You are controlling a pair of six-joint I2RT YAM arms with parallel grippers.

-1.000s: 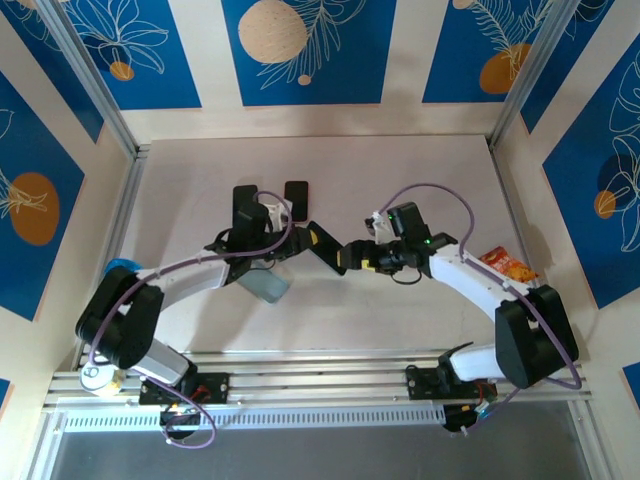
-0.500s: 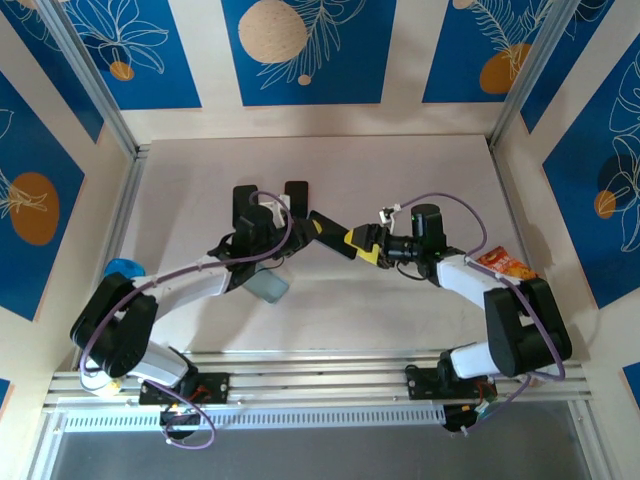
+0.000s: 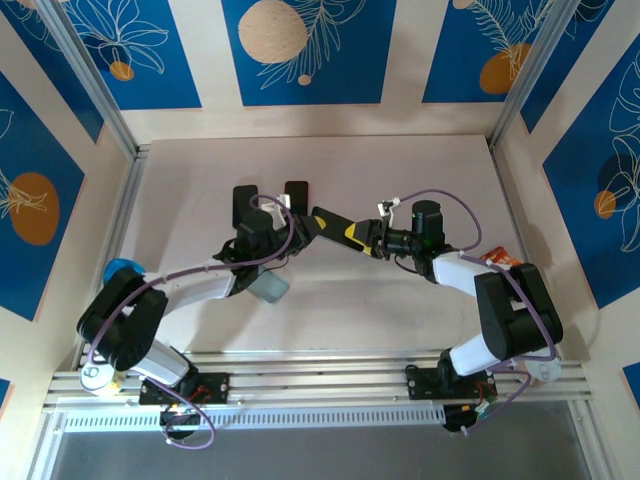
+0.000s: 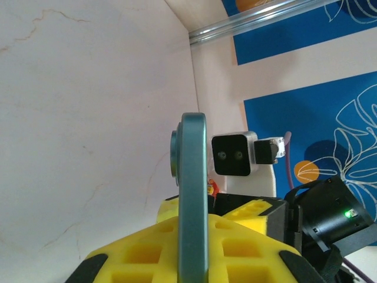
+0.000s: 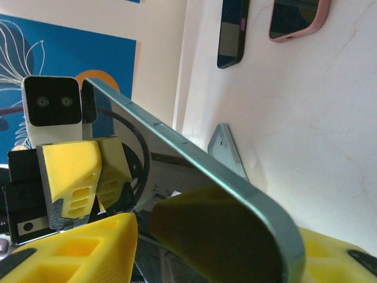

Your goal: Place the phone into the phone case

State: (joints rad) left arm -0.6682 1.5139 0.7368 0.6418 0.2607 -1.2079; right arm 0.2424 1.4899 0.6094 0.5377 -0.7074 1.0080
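**A:** How much room is there on the table point(image 3: 400, 170)?

**B:** Plenty. The upper right and centre right of the top view lie bare, and so does the strip just above the lower rail point(image 3: 320, 365). Walls close it in at the left, top and right edges.

**A:** And the arms?

**B:** Both rise from the bottom corners, bend inward and meet at mid frame. The left gripper point(image 3: 262, 228) and the right gripper point(image 3: 335, 226) face each other, nearly tip to tip.

**A:** The jaws?

**B:** In the left wrist view, yellow pads point(image 4: 247, 227) are clamped on the teal phone point(image 4: 193, 194), which stands edge-on at centre. In the right wrist view the phone crosses on a diagonal. One finger lies against it and the other finger point(image 5: 76, 247), lower left, shows a gap. That gripper does not hold it yet.

**A:** The case?

**B:** The phone case point(image 3: 268, 287) lies flat just below the left gripper, apart from the phone. Two dark handsets point(image 3: 243, 203) point(image 3: 296, 192) lie just above the grippers, and an orange packet point(image 3: 505, 262) sits beside the right arm
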